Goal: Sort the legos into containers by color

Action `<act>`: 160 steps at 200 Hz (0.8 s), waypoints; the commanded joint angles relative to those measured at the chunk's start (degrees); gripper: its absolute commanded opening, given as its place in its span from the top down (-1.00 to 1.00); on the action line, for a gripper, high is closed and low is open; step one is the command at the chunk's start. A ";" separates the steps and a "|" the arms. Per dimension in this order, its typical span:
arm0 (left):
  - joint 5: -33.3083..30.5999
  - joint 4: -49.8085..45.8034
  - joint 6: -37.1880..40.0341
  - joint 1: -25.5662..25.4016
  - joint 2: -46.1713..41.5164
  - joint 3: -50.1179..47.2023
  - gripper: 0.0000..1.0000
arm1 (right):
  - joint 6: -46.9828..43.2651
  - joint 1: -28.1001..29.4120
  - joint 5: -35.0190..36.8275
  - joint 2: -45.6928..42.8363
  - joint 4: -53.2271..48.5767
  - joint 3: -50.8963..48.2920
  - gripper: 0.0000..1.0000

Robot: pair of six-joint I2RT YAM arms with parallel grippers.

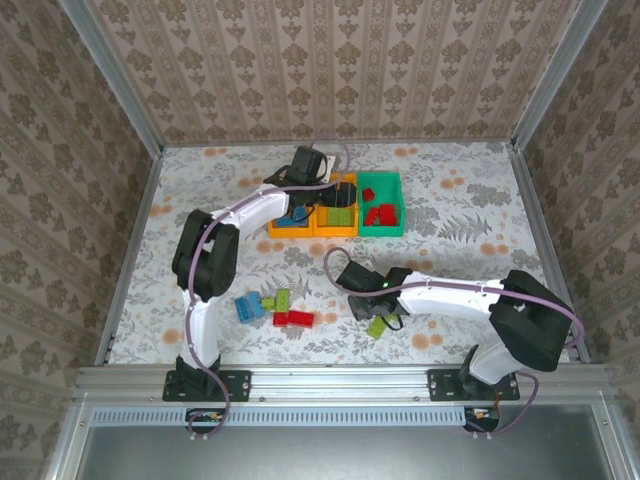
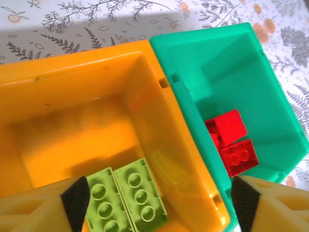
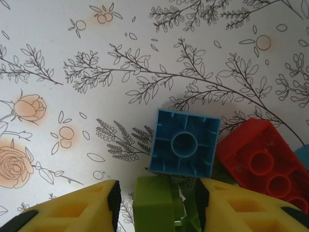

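Three bins stand in a row: the left orange bin (image 1: 278, 229) with blue legos, the middle orange bin (image 1: 335, 231) (image 2: 72, 96) with two lime green legos (image 2: 128, 195), and the green bin (image 1: 381, 231) (image 2: 227, 67) with red legos (image 2: 234, 140). My left gripper (image 1: 325, 198) (image 2: 159, 203) hangs open and empty over the middle bin. My right gripper (image 1: 378, 312) (image 3: 158, 200) is low at the table, open around a lime green lego (image 3: 154, 208) (image 1: 378, 326), with a gap at the left finger. Just ahead lie an upside-down blue lego (image 3: 183, 147) and a red lego (image 3: 263, 164).
Loose legos lie on the floral table near the left arm: blue (image 1: 250, 306), lime green (image 1: 278, 300) and red (image 1: 293, 319). Metal rails and patterned walls close in the table on all sides.
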 commanded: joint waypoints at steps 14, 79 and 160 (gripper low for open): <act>0.80 1.60 -1.16 1.02 -8.22 -5.50 -0.92 | 0.66 1.00 1.02 1.21 -3.42 0.88 0.11; -0.64 1.93 -1.36 2.99 -16.54 -15.80 -1.00 | 1.60 2.94 2.73 5.98 -6.78 3.76 0.37; -3.71 1.03 -0.53 4.28 -23.17 -26.43 -1.00 | 0.70 1.14 5.23 3.86 -3.45 9.30 0.59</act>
